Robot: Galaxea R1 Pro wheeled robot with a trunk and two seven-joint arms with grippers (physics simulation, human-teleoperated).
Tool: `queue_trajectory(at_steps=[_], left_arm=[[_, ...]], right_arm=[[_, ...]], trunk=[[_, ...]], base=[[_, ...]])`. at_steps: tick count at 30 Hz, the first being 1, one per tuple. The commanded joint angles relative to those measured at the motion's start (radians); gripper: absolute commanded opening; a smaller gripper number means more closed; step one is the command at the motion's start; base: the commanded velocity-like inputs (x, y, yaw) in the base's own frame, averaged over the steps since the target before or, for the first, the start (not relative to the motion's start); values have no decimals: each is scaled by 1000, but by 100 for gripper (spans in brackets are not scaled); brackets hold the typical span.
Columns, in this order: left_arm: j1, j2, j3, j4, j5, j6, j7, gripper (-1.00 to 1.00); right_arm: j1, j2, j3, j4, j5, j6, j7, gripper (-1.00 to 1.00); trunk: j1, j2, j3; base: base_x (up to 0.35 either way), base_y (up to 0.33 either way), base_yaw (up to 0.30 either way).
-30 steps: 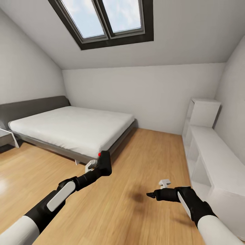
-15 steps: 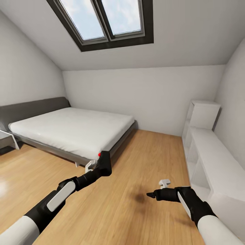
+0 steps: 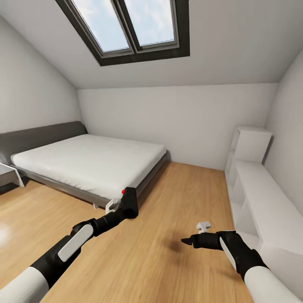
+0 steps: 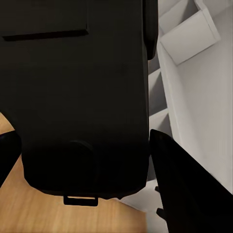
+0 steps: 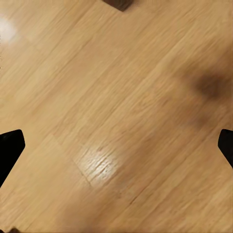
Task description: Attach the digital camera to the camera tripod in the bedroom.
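I am in the bedroom, over its light wood floor [image 3: 176, 269]. My left gripper [image 3: 126, 207] is shut on the digital camera [image 3: 129, 203], a black box with a red button on top, held out in front of the bed's corner. In the left wrist view the camera's dark body [image 4: 82, 97] sits between the fingers [image 4: 187, 189]. My right gripper [image 3: 185, 241] hangs low over the floor, open and holding nothing; its wrist view has the right gripper [image 5: 116, 145] spread wide above bare planks. The camera tripod is out of view.
A grey-framed bed [image 3: 84, 162] with a white mattress stands at the left. White shelving [image 3: 261, 198] runs along the right wall. A grey side table [image 3: 7, 173] sits at the far left edge. A skylight [image 3: 130, 25] is overhead.
The whole picture has drifted slightly, so the camera moved. Both arms keep their pose and the left gripper still holds the digital camera.
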Motion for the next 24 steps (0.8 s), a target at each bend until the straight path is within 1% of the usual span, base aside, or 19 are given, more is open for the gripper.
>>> queue_trajectory(at_steps=[1,12,15,17,20,21,23,24], left_arm=[[-1,1,-2,0,5,2,-2,-100],[-1,1,-2,0,5,2,3,-100],[-1,-2,-1,1,6,2,13,-100],[-1,-16,-1,2,6,2,53,-100],[-1,-25,0,2,4,2,91,-100],[-1,-33,0,3,3,1,126,-100],[-1,-41,0,3,1,-1,171,-100],[-1,-50,0,3,1,-4,224,-100]], right_arm=[[0,0,-3,-1,10,3,7,100],[0,0,-3,1,9,2,6,100],[0,0,-3,2,9,2,6,100],[0,0,-3,2,9,1,6,100],[0,0,-3,2,9,1,6,100],[0,0,-3,2,9,1,6,100],[0,0,-3,2,9,1,6,100],[0,0,-3,2,9,1,6,100]], trunk=[[-4,7,2],[-46,84,37],[-58,105,46],[-65,119,52],[-77,140,62],[-81,147,65],[-88,161,71],[-92,168,74]], base=[[0,0,0],[0,0,0],[0,0,0],[0,0,0],[0,0,0],[0,0,0],[0,0,0],[0,0,0]])
